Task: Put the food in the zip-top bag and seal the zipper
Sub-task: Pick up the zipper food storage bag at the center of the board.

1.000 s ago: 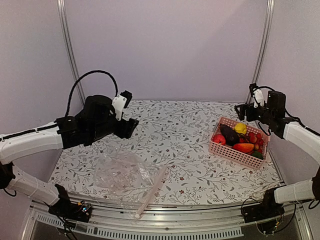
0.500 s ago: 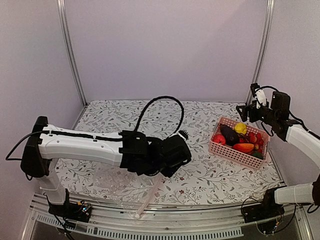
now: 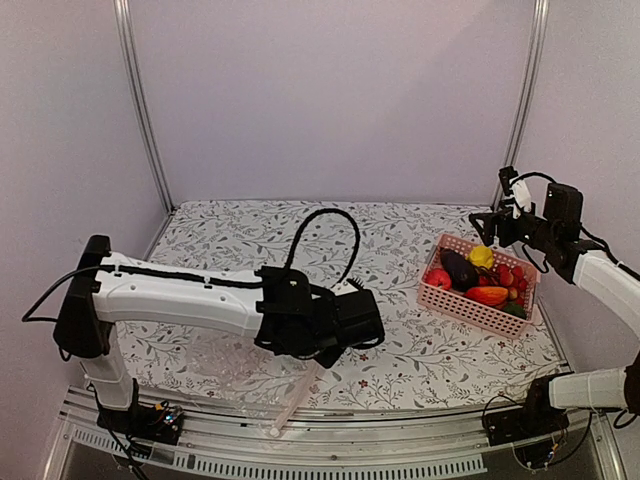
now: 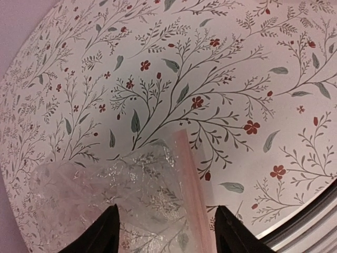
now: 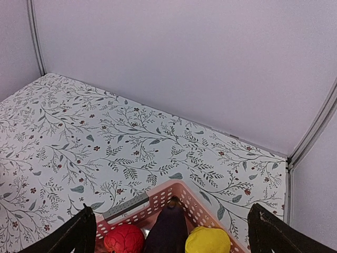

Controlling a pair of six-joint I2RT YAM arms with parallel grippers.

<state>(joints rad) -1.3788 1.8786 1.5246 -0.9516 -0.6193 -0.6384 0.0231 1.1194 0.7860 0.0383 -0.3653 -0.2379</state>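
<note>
The clear zip-top bag lies flat at the near left of the table, empty. Its whitish-pink zipper runs along its right edge. My left gripper hangs open just above the far end of the zipper. In the left wrist view the bag and zipper lie between my open fingers, and my gripper holds nothing. The food sits in the pink basket at the right: yellow piece, red one, eggplant. My right gripper is open above the basket's far end, empty.
The floral table ends at a metal rail under the bag's near edge. The back wall and side posts enclose the table. The left arm's cable loops above the table's middle.
My left arm has swung from the back left across the table and come down over the bag's zipper edge. The right arm has barely moved.
</note>
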